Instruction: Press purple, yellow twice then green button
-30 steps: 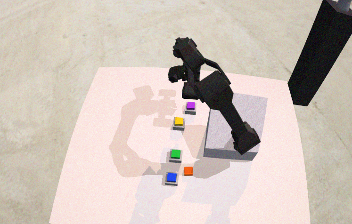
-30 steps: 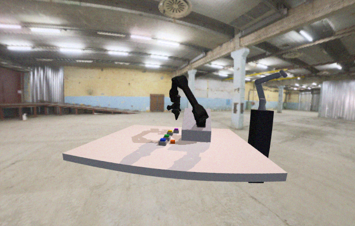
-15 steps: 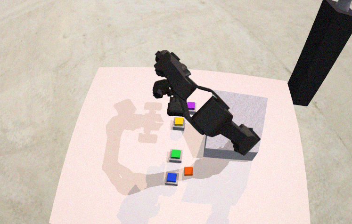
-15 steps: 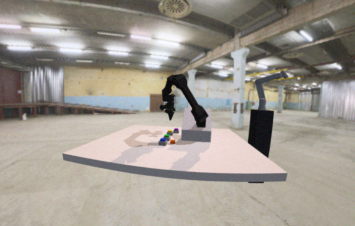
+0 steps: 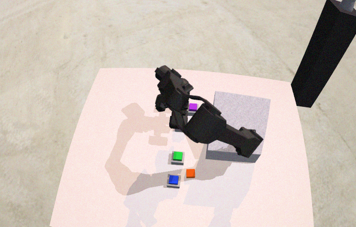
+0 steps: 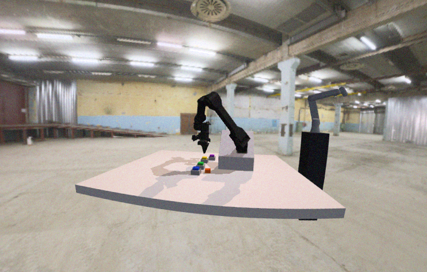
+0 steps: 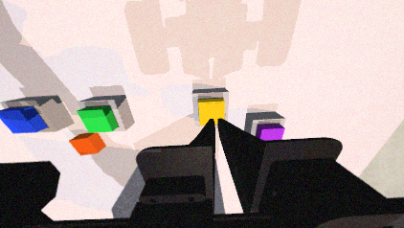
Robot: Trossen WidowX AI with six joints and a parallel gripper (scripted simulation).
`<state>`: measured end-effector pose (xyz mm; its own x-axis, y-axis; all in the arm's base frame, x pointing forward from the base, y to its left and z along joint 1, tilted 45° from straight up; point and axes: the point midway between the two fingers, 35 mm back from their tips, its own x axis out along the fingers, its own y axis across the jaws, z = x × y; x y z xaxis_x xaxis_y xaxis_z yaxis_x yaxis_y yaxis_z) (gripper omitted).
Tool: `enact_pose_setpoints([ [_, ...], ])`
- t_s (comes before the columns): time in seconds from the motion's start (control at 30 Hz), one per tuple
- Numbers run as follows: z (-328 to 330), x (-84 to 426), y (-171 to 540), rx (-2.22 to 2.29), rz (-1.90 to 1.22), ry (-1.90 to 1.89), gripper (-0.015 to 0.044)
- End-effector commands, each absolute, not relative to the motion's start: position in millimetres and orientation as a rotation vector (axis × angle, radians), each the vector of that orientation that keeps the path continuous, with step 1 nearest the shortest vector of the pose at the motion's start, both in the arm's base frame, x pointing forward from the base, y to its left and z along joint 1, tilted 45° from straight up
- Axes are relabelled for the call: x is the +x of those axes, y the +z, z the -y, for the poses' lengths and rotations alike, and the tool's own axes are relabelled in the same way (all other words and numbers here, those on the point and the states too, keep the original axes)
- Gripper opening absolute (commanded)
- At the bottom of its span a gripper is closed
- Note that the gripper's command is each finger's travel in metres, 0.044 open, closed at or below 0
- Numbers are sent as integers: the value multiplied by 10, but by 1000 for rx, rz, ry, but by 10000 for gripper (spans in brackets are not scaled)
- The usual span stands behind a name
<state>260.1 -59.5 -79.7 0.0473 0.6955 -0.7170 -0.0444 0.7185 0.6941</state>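
My gripper [image 6: 204, 152] [image 7: 215, 122] is shut and empty. It points down a little above the yellow button [image 6: 204, 158] [image 7: 211, 110], whose top is raised; in the wrist view the fingertips overlap the button's near edge. The arm hides nearly all of the yellow button in the top view. The purple button [image 5: 192, 107] [image 6: 211, 155] [image 7: 271, 131] stands beside it, partly behind a finger in the wrist view. The green button [image 5: 178, 155] [image 6: 200, 163] [image 7: 98, 119] stands on the other side of the yellow one, with its top raised.
A blue button [image 5: 173, 179] [image 6: 195, 168] [image 7: 23, 120] stands beyond the green one. An orange block [image 5: 190, 172] [image 6: 207, 170] [image 7: 87, 144] lies close to both. The arm's base stands on a grey raised box [image 5: 241, 112] [image 6: 235, 163]. A black pedestal [image 5: 325, 56] [image 6: 313, 159] stands beside the table.
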Motion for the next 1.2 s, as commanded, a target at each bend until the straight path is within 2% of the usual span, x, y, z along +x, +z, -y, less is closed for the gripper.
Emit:
enact_pose_setpoints([
  [0.0,518,2588,-865,591,-1430,617,20],
  [1.17,349,2594,-1029,592,-1430,619,20],
])
